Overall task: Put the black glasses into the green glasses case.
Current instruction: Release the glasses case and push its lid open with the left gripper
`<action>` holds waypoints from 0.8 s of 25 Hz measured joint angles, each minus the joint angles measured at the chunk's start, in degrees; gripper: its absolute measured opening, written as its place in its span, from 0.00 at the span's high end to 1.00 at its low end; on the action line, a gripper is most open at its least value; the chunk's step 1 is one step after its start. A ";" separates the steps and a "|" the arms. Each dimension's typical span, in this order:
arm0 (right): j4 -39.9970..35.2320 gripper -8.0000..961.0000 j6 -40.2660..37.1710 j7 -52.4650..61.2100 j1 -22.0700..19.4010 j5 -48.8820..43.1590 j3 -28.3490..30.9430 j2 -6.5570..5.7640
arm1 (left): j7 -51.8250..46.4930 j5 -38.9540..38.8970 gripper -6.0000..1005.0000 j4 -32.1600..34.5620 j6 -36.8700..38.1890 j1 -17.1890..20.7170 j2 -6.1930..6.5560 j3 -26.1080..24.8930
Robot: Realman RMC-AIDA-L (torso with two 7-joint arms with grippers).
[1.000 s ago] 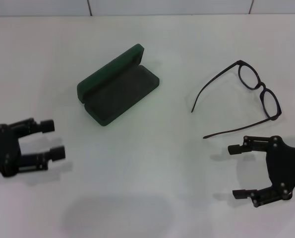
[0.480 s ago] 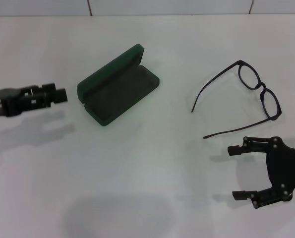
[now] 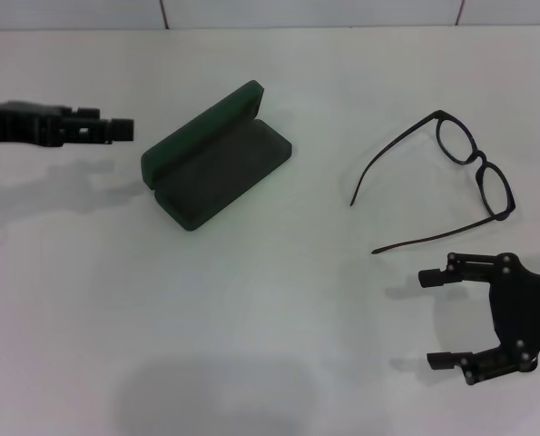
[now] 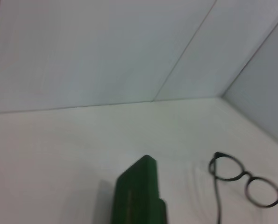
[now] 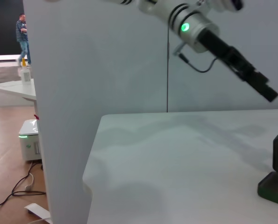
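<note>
The green glasses case [image 3: 217, 165] lies open on the white table, left of centre, its lid raised on the far side. It also shows in the left wrist view [image 4: 139, 196] and the right wrist view [image 5: 275, 179]. The black glasses [image 3: 474, 168] lie unfolded at the right, temple arms pointing left; the left wrist view shows them too [image 4: 246, 184]. My left gripper [image 3: 115, 129] hovers left of the case, turned edge-on and pointing at it, open and empty. My right gripper [image 3: 435, 319] is open and empty, near the front right, just in front of the glasses.
The white table [image 3: 279, 300] meets a pale tiled wall [image 3: 306, 11] at the back. In the right wrist view the table's edge [image 5: 89, 172] drops to a floor with cables and a small white device [image 5: 29, 140].
My left arm has risen and swung from the front left toward the back, turning edge-on and reaching toward the case. The right gripper, case and glasses have not moved.
</note>
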 joint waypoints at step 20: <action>-2.02 0.08 1.52 1.49 0.29 -0.55 -0.07 0.78 | -3.34 13.11 0.14 0.53 -15.85 -10.98 -3.41 14.77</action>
